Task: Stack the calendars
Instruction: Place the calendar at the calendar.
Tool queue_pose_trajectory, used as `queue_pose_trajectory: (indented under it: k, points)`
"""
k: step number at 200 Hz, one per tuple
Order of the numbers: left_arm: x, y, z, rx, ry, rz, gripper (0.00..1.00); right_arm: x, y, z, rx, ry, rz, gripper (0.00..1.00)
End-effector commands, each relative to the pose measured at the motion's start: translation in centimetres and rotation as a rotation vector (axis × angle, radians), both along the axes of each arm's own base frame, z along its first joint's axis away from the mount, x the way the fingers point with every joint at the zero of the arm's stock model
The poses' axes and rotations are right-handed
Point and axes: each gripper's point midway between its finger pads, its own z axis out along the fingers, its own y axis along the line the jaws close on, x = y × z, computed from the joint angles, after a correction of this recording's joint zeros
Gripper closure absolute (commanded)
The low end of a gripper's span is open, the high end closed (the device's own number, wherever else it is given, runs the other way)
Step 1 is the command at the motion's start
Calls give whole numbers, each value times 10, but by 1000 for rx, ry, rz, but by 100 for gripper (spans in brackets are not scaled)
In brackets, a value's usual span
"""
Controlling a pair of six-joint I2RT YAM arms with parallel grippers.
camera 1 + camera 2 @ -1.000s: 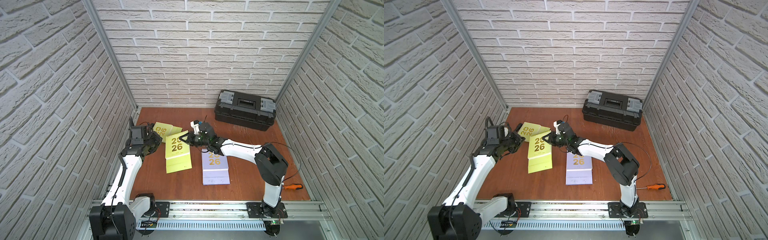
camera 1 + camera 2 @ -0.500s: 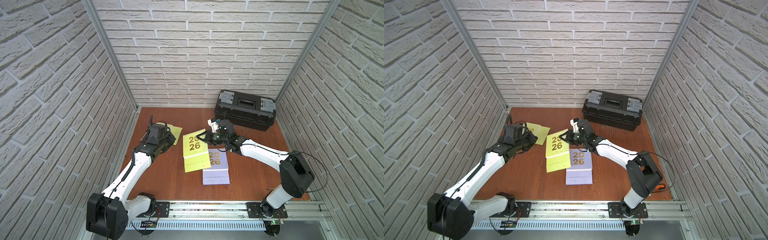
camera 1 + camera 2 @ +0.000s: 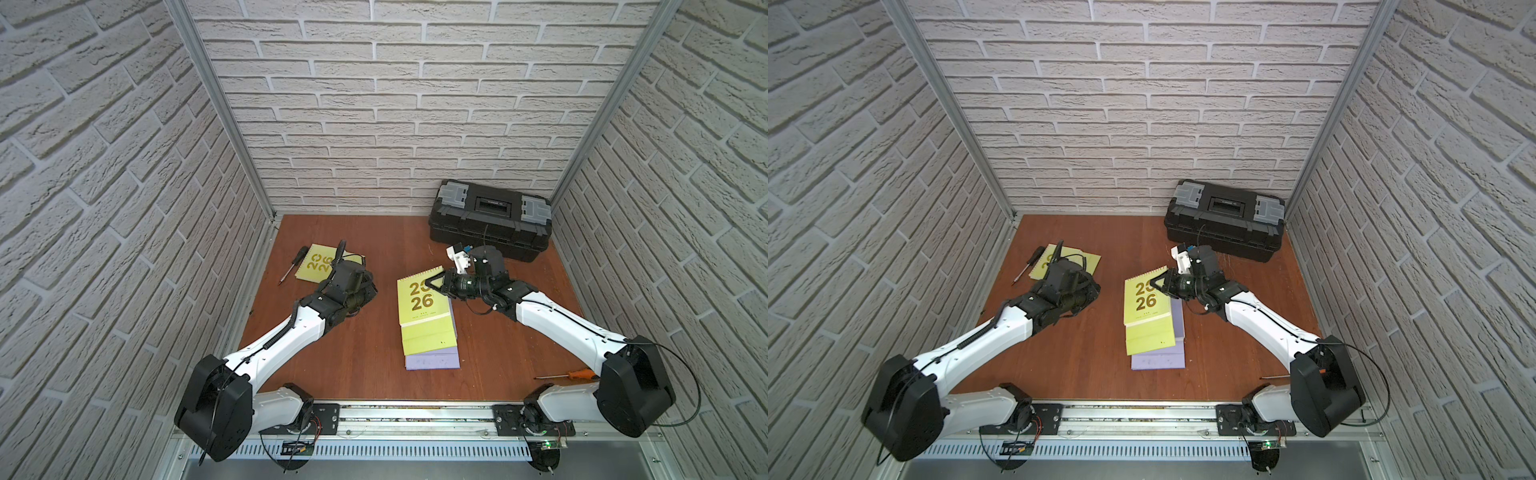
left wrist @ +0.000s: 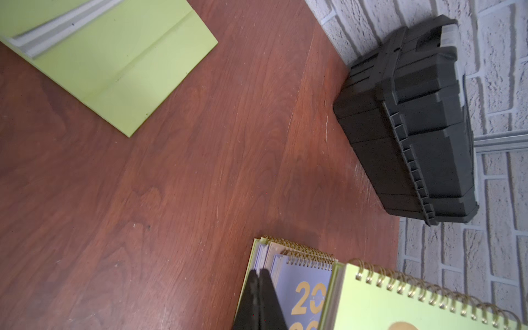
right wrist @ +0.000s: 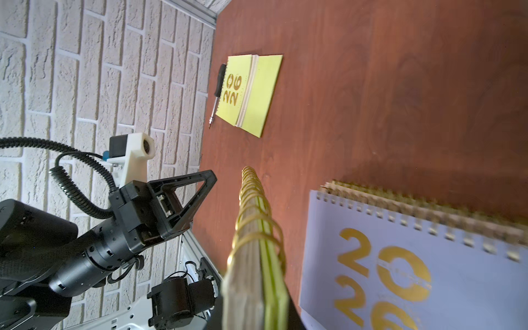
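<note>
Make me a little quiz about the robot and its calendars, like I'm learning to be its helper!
1. True or false: the right gripper grips a lime-green calendar over the lavender calendar.
2. What colour is the toolbox by the back wall? A red, B black, C blue.
3. Fill in the missing word: the left gripper is ____ (open or shut), with nothing between its fingers.

Key: 1 true; 2 B; 3 shut.
</note>
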Motion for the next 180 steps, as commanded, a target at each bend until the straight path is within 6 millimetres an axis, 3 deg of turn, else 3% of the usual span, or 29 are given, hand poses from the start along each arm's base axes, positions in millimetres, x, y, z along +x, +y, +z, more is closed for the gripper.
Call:
queue_pose_trajectory:
  k: [1,100,180]
  points:
    - [7,-9,-1,-9,-49,37,100,-9,-9,16,44,-56,29,97]
    - [3,-47,-40,-3,0,-6,100,-18,-27,-6,142,-48,6,97]
    - [-8,-76,-66,5,42,-46,100,-16,-24,-22,204,-40,7,97]
